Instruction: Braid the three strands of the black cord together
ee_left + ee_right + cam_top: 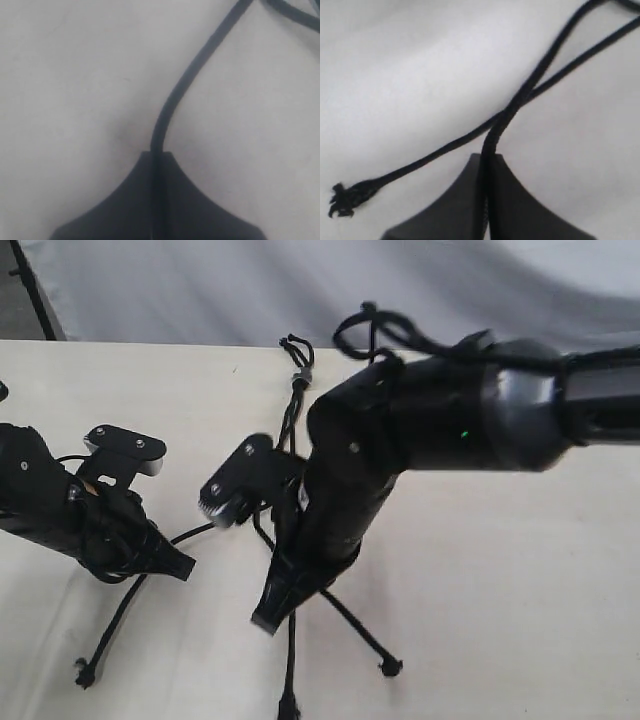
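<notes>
We see the black cord (297,400) running down the middle of the frame from its grey band (302,375) near the top. The left gripper (156,160) pinches one strand (172,100) at lower left; the right gripper (487,162) pinches another strand (520,102) at centre.

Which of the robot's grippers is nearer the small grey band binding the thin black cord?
Right. The right gripper, shut on a strand, sits directly below the small grey band; the left gripper, pinching another strand, is off to the left, farther away.
</notes>
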You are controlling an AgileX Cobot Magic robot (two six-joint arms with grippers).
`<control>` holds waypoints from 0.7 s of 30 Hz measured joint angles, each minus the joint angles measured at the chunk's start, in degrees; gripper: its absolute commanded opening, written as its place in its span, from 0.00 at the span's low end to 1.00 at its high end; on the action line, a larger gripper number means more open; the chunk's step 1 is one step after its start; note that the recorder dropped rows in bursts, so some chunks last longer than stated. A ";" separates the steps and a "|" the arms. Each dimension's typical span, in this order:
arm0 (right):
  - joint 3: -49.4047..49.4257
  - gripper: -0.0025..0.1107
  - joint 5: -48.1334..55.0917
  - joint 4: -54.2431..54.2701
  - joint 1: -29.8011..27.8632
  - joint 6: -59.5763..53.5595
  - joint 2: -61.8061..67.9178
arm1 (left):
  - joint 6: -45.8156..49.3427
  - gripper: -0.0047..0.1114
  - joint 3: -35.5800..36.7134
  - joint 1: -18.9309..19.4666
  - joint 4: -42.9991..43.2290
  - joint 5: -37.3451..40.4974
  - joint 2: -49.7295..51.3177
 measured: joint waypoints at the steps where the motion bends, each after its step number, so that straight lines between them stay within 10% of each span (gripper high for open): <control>1: 0.00 0.02 -0.40 -0.87 -2.57 0.48 -2.20 | 0.00 0.04 0.00 0.00 0.00 0.00 0.00; 10: 0.03 0.02 -1.09 -1.59 -17.24 1.58 3.37 | 0.00 0.04 0.00 0.13 0.00 0.12 0.00; 21: 0.03 0.04 -2.50 -1.59 -18.26 3.35 10.09 | 0.00 0.15 0.00 0.13 0.00 0.62 0.00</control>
